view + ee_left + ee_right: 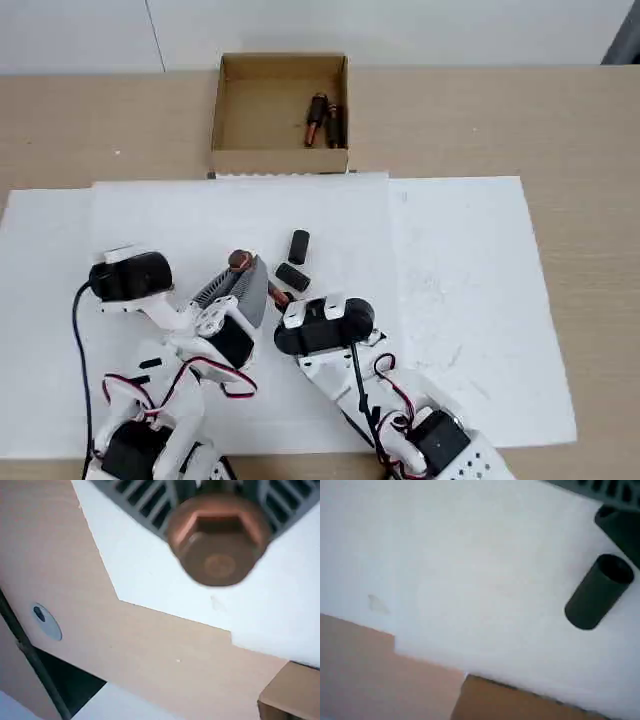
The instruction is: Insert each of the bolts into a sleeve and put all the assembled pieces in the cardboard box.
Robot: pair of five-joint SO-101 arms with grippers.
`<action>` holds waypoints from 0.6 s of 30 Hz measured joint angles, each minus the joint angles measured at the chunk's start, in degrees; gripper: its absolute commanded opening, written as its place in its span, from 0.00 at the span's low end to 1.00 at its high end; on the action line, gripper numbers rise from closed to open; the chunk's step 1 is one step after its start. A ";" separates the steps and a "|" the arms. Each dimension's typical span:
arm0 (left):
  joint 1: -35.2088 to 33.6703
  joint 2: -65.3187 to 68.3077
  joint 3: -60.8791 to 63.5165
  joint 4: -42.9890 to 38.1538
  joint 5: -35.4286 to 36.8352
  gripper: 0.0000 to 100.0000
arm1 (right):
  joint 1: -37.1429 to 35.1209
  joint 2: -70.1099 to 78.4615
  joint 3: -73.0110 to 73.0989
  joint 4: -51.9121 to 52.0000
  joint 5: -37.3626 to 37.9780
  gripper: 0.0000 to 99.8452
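Left gripper (pixel 240 270) is clamping a copper-headed bolt (pixel 217 540) well clear of the cardboard box (pixel 228 110), two black sleeves (pixel 298 246) (pixel 292 277) lying likewise clear of it; right gripper (pixel 282 298) state: cannot tell.

A copper bolt (pixel 217 540) with a six-sided head faces the camera head-on. It is clamped in the left gripper (pixel 205 486), whose grey ribbed fingers (pixel 137 495) spread out on either side of it. Behind the bolt lies a sheet of white paper (pixel 150 565), and its stepped edge runs just past the bolt's head. Beyond that edge is a bare wooden table (pixel 100 640). Well away from the bolt, a small round metal disc (pixel 47 622) with a dark hole sits in the wood, and a thin black cable (pixel 30 655) runs just beside it. A corner of the cardboard box (pixel 292 695) shows on the table, apart from the bolt.
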 measured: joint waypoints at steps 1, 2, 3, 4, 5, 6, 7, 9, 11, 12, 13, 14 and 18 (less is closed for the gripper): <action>0.00 0.00 0.00 0.00 0.00 0.01 | 0.00 0.00 0.00 0.00 0.00 0.00; 0.09 0.00 0.00 0.00 0.00 0.01 | -0.09 0.00 0.00 0.00 0.00 0.00; 0.09 0.00 0.00 0.00 0.00 0.01 | -0.09 0.00 0.00 0.00 0.00 0.00; 0.09 0.00 0.00 0.00 0.00 0.01 | -0.09 0.00 0.00 0.00 0.00 0.00; 0.09 0.00 0.00 0.00 0.00 0.01 | -0.09 0.00 0.00 0.00 0.00 0.00; 0.09 0.00 0.00 0.00 0.00 0.01 | -0.09 0.00 0.00 0.00 0.00 0.00; 0.18 0.00 0.00 0.00 0.00 0.01 | -0.09 0.00 0.00 0.00 0.00 0.00; 0.18 0.00 0.79 0.00 0.00 0.01 | -0.09 0.00 0.00 0.00 0.00 0.00; 0.97 0.00 2.02 -0.09 -1.76 0.01 | -0.18 0.09 0.00 0.00 0.09 0.00; 1.67 0.00 2.81 -0.09 -3.34 0.01 | -0.26 0.09 0.00 0.00 0.70 0.00; 2.37 0.00 3.43 -0.09 -4.92 0.01 | -0.26 0.18 0.00 0.09 1.41 0.00; 2.99 -0.09 3.69 0.09 -5.89 0.01 | -0.09 0.26 0.00 0.09 1.93 0.00; 5.89 -0.09 4.13 2.73 -7.03 0.01 | 0.00 0.26 0.00 0.09 2.73 0.00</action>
